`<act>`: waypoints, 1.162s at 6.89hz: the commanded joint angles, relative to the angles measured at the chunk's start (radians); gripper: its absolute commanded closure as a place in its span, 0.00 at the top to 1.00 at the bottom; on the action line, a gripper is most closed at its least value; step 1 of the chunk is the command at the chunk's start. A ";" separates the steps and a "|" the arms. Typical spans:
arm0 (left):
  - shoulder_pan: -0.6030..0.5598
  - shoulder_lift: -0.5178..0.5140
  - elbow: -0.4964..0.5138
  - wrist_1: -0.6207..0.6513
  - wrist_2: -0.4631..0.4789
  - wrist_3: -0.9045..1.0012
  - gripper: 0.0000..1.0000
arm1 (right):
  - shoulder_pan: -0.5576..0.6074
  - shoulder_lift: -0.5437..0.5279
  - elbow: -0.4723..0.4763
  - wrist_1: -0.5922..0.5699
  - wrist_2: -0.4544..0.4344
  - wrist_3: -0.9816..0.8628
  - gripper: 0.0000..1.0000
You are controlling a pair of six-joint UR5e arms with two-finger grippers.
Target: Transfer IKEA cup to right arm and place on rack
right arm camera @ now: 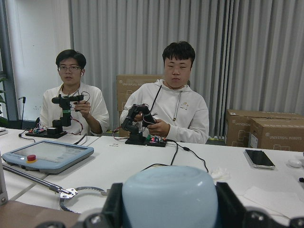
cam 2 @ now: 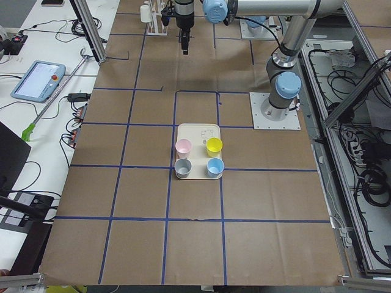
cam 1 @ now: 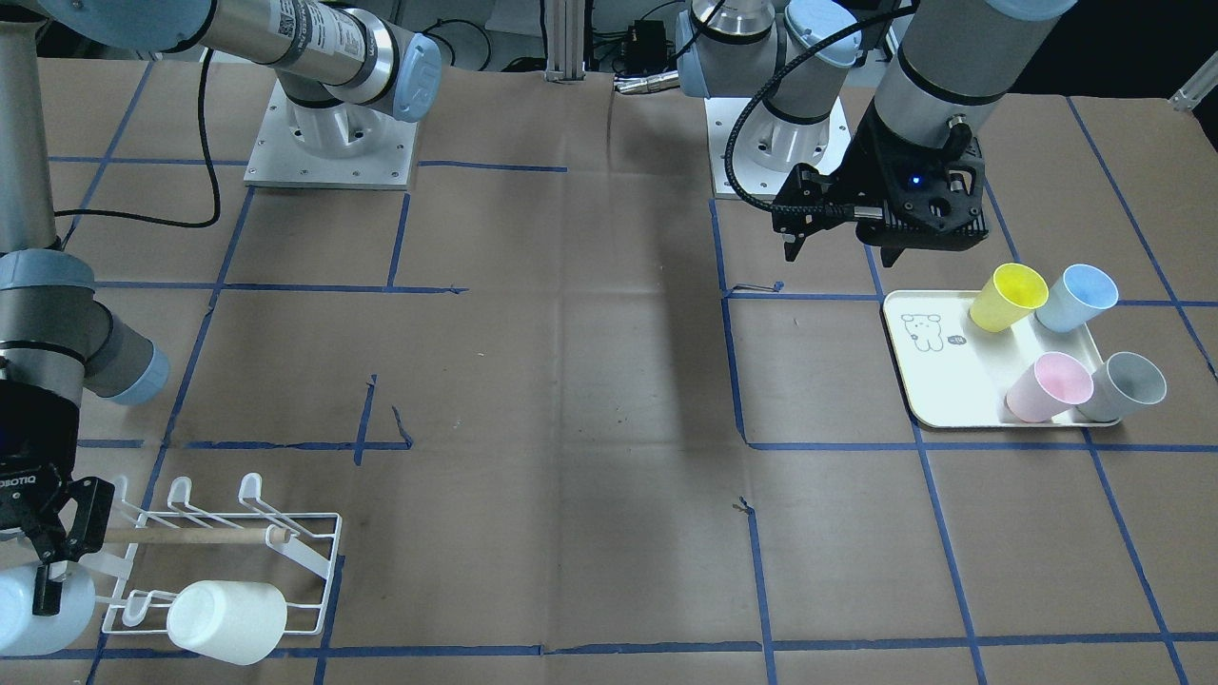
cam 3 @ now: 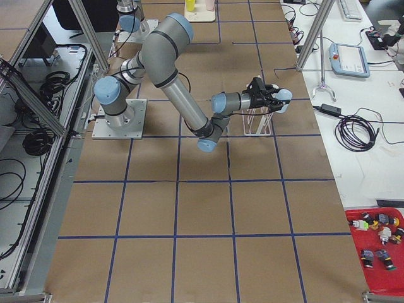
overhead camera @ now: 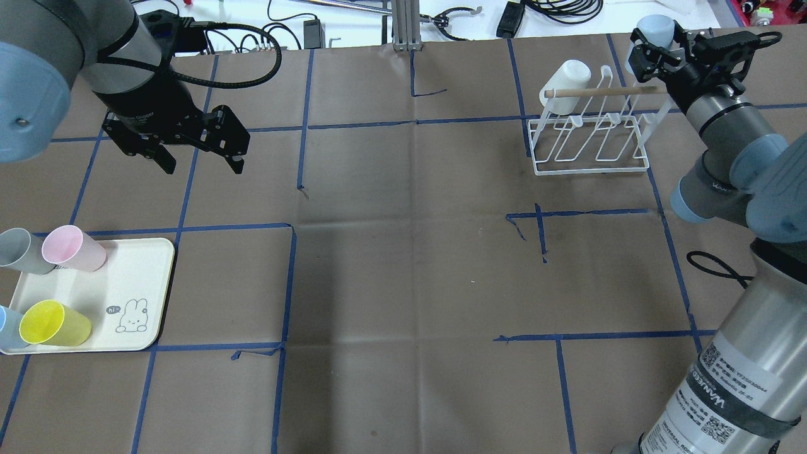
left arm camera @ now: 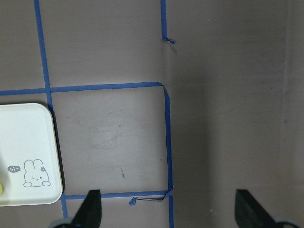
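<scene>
My right gripper [overhead camera: 659,45] is shut on a pale blue IKEA cup [overhead camera: 654,26], held just off the far right corner of the white wire rack [overhead camera: 592,151], by the end of its wooden dowel. The same cup fills the bottom of the right wrist view [right arm camera: 168,197] between the fingers. A white cup [overhead camera: 564,85] hangs on the rack's far left prong. My left gripper [overhead camera: 203,165] hovers open and empty over the table, behind the cream tray [overhead camera: 142,265]. Its fingertips [left arm camera: 90,209] stand wide apart in the left wrist view.
On the tray lie a pink cup [overhead camera: 72,248], a grey cup [overhead camera: 22,250], a yellow cup [overhead camera: 53,323] and a blue cup [overhead camera: 7,328]. Blue tape lines cross the brown table. Two people sit at a white desk [right arm camera: 142,161] beyond the table.
</scene>
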 commanded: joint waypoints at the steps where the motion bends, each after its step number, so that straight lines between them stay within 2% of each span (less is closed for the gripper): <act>1: -0.001 0.000 -0.001 0.001 0.000 0.000 0.99 | -0.001 0.012 0.001 -0.002 0.001 0.003 0.08; 4: -0.002 0.001 0.001 0.002 0.000 0.000 0.99 | -0.001 0.019 0.011 -0.004 0.001 0.000 0.10; 5: -0.002 0.001 -0.001 0.001 0.000 -0.002 0.99 | -0.001 0.019 0.014 -0.004 0.001 -0.003 0.18; 6: -0.002 0.001 0.001 0.001 0.000 -0.002 0.99 | -0.001 0.017 0.015 -0.025 -0.001 -0.008 0.42; 7: -0.002 0.000 -0.001 0.001 0.002 -0.002 0.99 | -0.001 0.017 0.013 -0.043 -0.005 -0.003 0.79; 8: -0.002 0.001 0.001 0.001 0.000 -0.002 0.99 | -0.001 0.019 0.015 -0.037 -0.008 0.004 0.99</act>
